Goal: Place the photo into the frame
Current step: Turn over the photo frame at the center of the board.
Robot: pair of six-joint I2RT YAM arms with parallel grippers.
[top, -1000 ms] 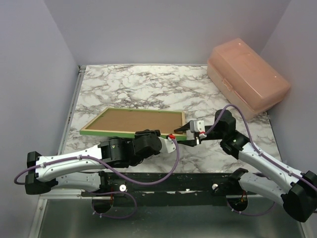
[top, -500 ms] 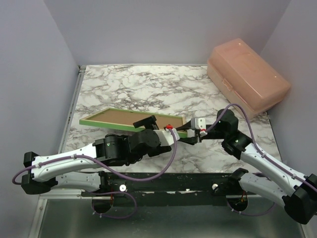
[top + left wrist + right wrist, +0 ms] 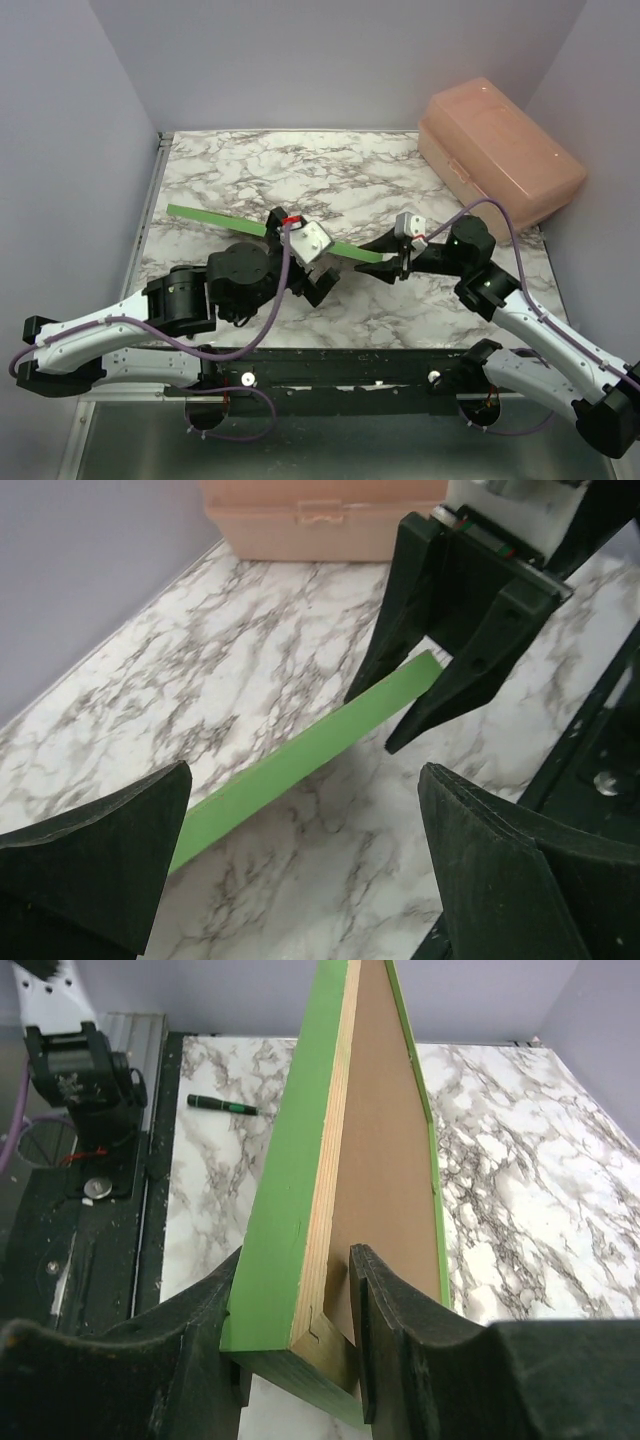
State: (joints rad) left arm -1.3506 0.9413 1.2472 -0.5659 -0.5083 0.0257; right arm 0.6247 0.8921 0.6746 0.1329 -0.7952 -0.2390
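The frame (image 3: 220, 221) shows from above as a thin green strip, turned nearly edge-on. My right gripper (image 3: 388, 255) is shut on its right corner. In the right wrist view the fingers (image 3: 300, 1260) pinch the green rail (image 3: 290, 1160), one on the outside and one against the brown backing board (image 3: 385, 1150) inside it. My left gripper (image 3: 318, 262) is open beside the frame's middle, touching nothing. Its wrist view has the green rail (image 3: 300, 765) running between its wide jaws (image 3: 305, 775) towards the right gripper (image 3: 380, 715). The photo is out of view.
A pink plastic box (image 3: 500, 160) stands at the table's back right corner, also in the left wrist view (image 3: 320, 520). A black and green pen (image 3: 220, 1107) lies on the marble near the arm bases. Grey walls enclose the table on three sides.
My left gripper has opened, let go of the frame and swung up and back. The frame has tipped from lying nearly flat to almost edge-on, with the right gripper still on its corner.
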